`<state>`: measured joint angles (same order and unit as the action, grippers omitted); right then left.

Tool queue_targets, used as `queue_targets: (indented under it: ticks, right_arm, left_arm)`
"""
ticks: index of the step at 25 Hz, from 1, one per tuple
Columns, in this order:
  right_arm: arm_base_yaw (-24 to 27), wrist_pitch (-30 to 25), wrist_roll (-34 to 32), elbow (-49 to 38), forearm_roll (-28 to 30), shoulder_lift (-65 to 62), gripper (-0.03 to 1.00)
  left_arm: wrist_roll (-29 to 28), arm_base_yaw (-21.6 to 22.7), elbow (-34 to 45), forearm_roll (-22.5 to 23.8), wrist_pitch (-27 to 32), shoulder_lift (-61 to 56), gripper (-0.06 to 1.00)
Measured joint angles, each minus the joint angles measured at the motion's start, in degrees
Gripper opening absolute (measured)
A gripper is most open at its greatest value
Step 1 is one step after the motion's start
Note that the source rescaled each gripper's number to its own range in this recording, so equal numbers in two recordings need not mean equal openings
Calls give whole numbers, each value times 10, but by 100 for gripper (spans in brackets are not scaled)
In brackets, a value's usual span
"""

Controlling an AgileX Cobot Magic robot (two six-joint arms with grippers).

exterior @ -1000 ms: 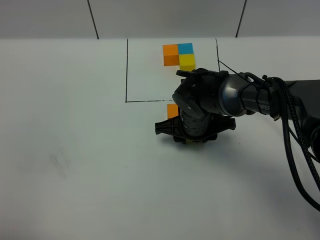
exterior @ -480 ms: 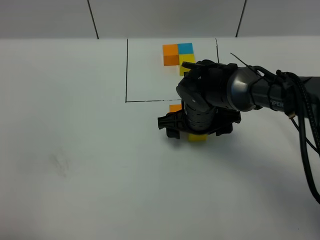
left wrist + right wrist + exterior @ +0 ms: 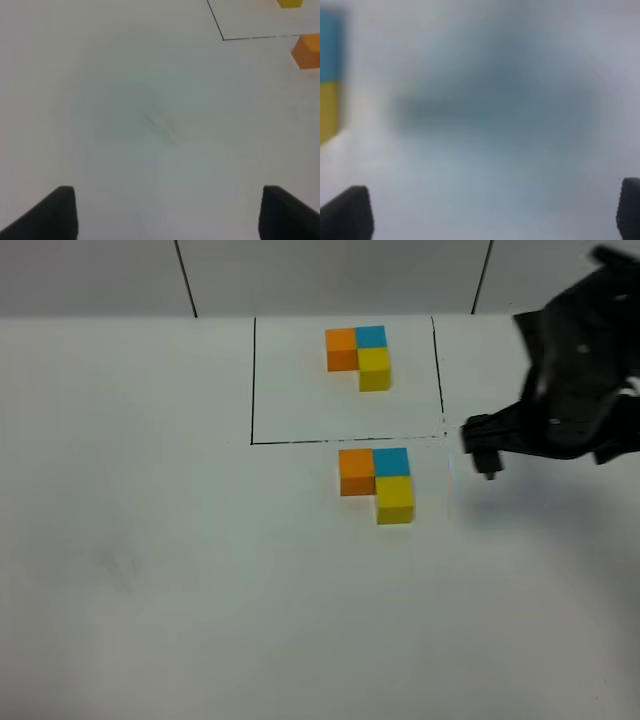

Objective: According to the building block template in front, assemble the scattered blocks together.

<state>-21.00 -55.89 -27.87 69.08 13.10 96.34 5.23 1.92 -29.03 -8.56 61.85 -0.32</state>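
The building block template is an L of orange [image 3: 341, 348], blue [image 3: 371, 337] and yellow [image 3: 375, 370] cubes inside the black-line rectangle [image 3: 252, 390]. Just in front of the line the scattered blocks touch in the same L: orange [image 3: 356, 470], blue [image 3: 391, 461], yellow [image 3: 395, 500]. My right gripper [image 3: 540, 440] is blurred, raised to the right of them, open and empty. In the right wrist view [image 3: 487, 215] its blue [image 3: 330, 45] and yellow [image 3: 329, 110] blocks show at the edge. My left gripper [image 3: 172, 212] is open and empty over bare table, out of the exterior high view.
The white table [image 3: 150, 570] stretches around the blocks. The left wrist view shows the frame's corner line [image 3: 222, 39], the loose orange block [image 3: 307, 50] and a bit of the template's yellow cube [image 3: 290, 3]. The dark right arm [image 3: 585, 360] hangs over the right edge.
My right gripper has let go of the yellow block and pulled away to the right and up. The three loose blocks are now uncovered, joined in an L.
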Motion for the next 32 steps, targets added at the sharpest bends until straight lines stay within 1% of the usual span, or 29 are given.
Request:
queue_targets:
  ticks: [3,5,7,8,11,14,17,20,23,27,29,32]
  right_arm:
    - [85,-33,81,-34,-15,-106,100]
    - [140,-64,120,-50,-15,-168,100]
    - [176,-88,146,-73,-16,-230,100]
    - [185,-93,153,-92,-18,-256,100]
    - [188,-83,160,-161,-35,-347,100]
    - [177,-74,161,-237,-54,-459,100]
    - [149,-77,161,-303,-61,-575,100]
    - [117,-95,161,-347,-61,-687,100]
    - [99,-102,161,-375,-61,-788,100]
    - [99,-95,160,-383,-53,-897,100]
    - [99,-74,153,-394,-46,-938,100]
    - [99,-65,146,-400,-45,-966,100]
  left_arm:
    - [0,0,0,0,0,0,71]
    - [-1,0,0,0,0,0,71]
    - [-1,0,0,0,0,0,71]
    - [-1,0,0,0,0,0,71]
    - [0,0,0,0,0,0,71]
    - [0,0,0,0,0,0,71]
    - [0,0,0,0,0,0,71]
    - [0,0,0,0,0,0,71]
    - [0,0,0,0,0,0,71]
    - [0,0,0,0,0,0,71]
    - [0,0,0,0,0,0,71]
    - [0,0,0,0,0,0,71]
